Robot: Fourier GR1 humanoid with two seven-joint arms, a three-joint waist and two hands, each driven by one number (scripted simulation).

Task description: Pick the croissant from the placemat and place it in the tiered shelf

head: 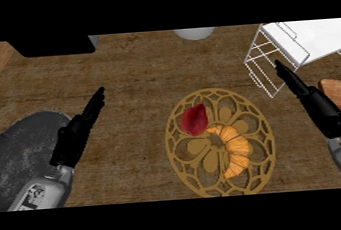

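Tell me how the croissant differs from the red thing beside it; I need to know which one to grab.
The croissant is orange and crescent-shaped; the red item is dark red and rounded, with a point. The croissant looks longer and sits lower right on the placemat; the red item sits upper left. Both lie on the placemat, untouched by either hand.

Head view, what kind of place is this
Probably a kitchen counter laid for food: an orange croissant lies on a round golden openwork placemat, with a white wire tiered shelf standing on the brown worktop.
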